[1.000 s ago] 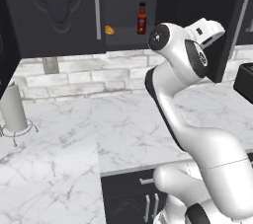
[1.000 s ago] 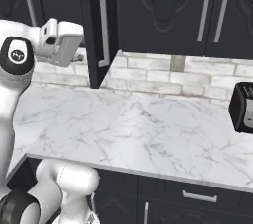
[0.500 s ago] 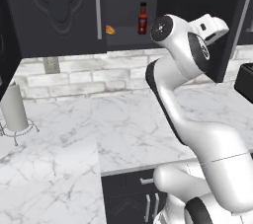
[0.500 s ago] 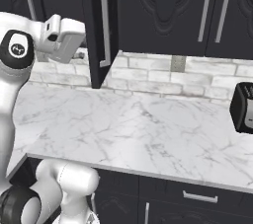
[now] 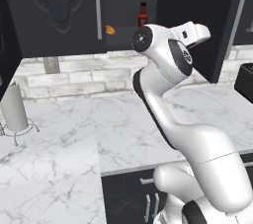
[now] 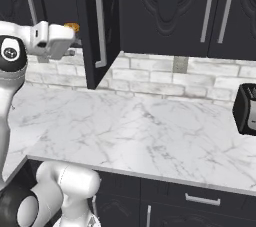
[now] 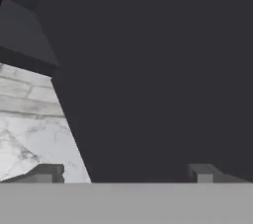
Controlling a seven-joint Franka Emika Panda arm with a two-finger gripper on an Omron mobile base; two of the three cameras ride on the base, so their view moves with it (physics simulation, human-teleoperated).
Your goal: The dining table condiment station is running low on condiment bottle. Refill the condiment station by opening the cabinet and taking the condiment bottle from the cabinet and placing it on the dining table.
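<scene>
Up at the wall cabinet [image 5: 163, 1] over the marble bench [image 5: 123, 124] is where we are right now, and the layout makes sense for the job: one cabinet door [image 6: 97, 26] is swung out toward us, edge-on in the right base view with its long silver handle [image 6: 99, 26] facing the room, so the shelf behind it is exposed. On that shelf sits the condiment bottle [image 5: 143, 16], upright, dark red with a black cap, standing just behind the arm's elbow in the left base view, with a small orange thing [image 5: 110, 30] a bit to its left. So we'd say the door part looks done and the bottle is there for the taking, not yet touched. The gripper [image 7: 123, 172] is spread wide, both tips sitting far apart at the bottom of the hand view, with nothing between them. It's holding nothing and we can't see it touching anything either; mostly it's staring at the flat dark face of the door, with a slice of brick wall and bench off to the left. In the base views the hand [image 5: 195, 33] hangs beside the open door, to the right of the bottle, so our guess is it needs to swing back left toward the shelf before it can close on that bottle. Elsewhere on the bench, a paper towel holder [image 5: 15, 112] is well off left and a black toaster [image 6: 245, 108] off right, both clear of the action.
</scene>
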